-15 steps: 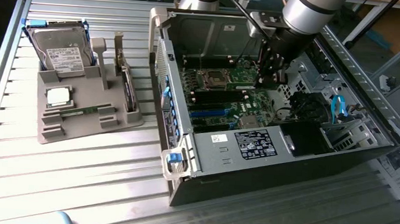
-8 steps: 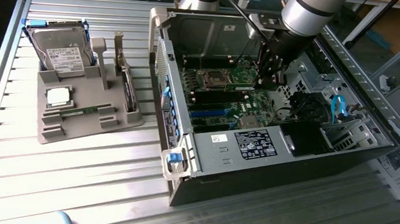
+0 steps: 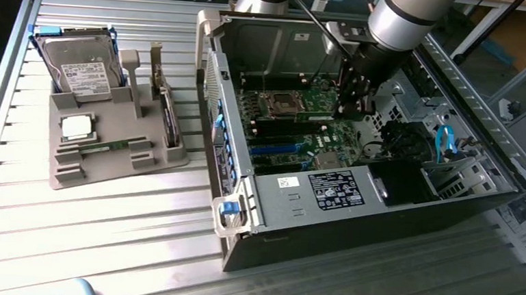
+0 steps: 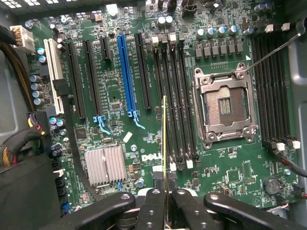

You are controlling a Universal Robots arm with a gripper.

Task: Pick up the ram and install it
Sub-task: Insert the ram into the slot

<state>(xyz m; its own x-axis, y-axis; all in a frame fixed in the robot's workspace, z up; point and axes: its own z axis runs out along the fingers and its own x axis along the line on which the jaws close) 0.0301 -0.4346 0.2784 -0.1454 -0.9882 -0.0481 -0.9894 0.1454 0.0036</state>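
Note:
The ram (image 4: 164, 143) is a thin green stick seen edge-on, and my gripper (image 4: 164, 203) is shut on it between the black fingers (image 4: 149, 208). It hangs over the motherboard (image 4: 115, 96), running in line with the black memory slots (image 4: 176, 105) beside the open CPU socket (image 4: 223, 105). I cannot tell whether it touches a slot. In the exterior view my gripper (image 3: 352, 106) reaches down inside the open computer case (image 3: 333, 200), above the board.
A grey holder (image 3: 107, 158) at the exterior view's left carries a hard drive (image 3: 81, 68), a square silver CPU chip (image 3: 77, 128), an upright expansion card (image 3: 164, 110) and another green stick (image 3: 112, 145). Case walls, cables (image 4: 19, 139) and a heatsink (image 4: 105, 165) surround the board.

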